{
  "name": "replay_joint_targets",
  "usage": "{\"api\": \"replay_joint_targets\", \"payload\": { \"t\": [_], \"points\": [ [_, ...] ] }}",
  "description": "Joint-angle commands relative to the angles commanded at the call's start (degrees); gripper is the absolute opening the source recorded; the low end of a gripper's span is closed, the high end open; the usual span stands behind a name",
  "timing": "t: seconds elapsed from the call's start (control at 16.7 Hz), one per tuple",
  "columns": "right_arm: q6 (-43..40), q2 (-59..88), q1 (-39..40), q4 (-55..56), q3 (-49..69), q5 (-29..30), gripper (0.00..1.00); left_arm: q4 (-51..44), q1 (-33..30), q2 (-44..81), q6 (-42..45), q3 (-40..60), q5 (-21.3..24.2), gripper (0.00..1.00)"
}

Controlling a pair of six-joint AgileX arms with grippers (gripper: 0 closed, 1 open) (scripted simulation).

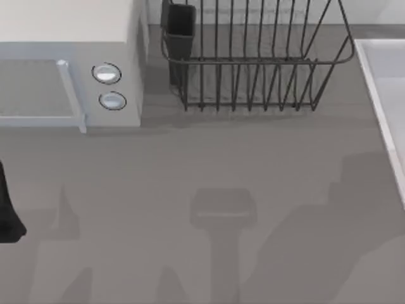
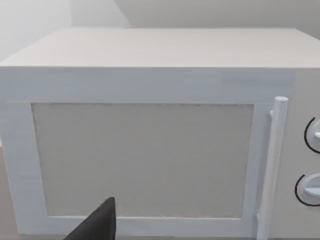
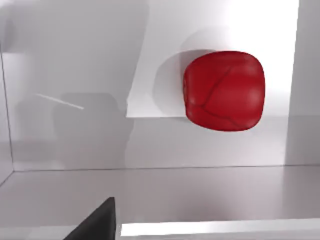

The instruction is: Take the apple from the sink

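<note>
Down in the sink (image 3: 150, 195), the right gripper (image 3: 97, 222) shows as one dark finger poking in at the lower left of the right wrist frame; whether that claw is released or clenched I cannot tell. It holds nothing that I can see. Beyond it, in the upper right of that frame, the apple (image 3: 223, 91) lies on the pale basin floor, glossy red and a bit blocky, well apart from the finger. Bright light falls across the basin behind the fruit, and soft grey shadows lie over the wall to the left of it.

The left gripper (image 2: 97, 225) likewise shows a single dark finger at the lower left of the left wrist frame, and again I cannot tell how the claw stands. It faces the white box (image 2: 150, 130), close to its door panel, with a pale bar handle (image 2: 272, 165) and the edges of two round knobs at the right edge of the frame.

From above, a dark piece of the left arm (image 1: 7, 212) sits at the left edge. The grey table (image 1: 190, 164) carries long shadows across its lower half. The white box stands at the upper left, the dark wire dish rack (image 1: 253, 63) at top centre, and the sink's light rim runs down the right edge.
</note>
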Motion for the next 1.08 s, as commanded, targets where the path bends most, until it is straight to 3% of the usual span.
{"api": "replay_joint_targets", "payload": {
  "t": [0.3, 0.66, 1.08],
  "points": [
    [-2.17, 11.76, -2.27, -5.80, 8.47, 0.01, 1.00, 0.00, 0.00, 0.00, 0.00, 0.00, 0.00, 1.00],
    [-2.21, 12.25, -2.07, -5.79, 8.62, 0.02, 1.00, 0.00, 0.00, 0.00, 0.00, 0.00, 0.00, 1.00],
    [-2.09, 21.97, -2.21, 9.98, 2.96, 0.11, 1.00, 0.00, 0.00, 0.00, 0.00, 0.00, 0.00, 1.00]
  ]
}}
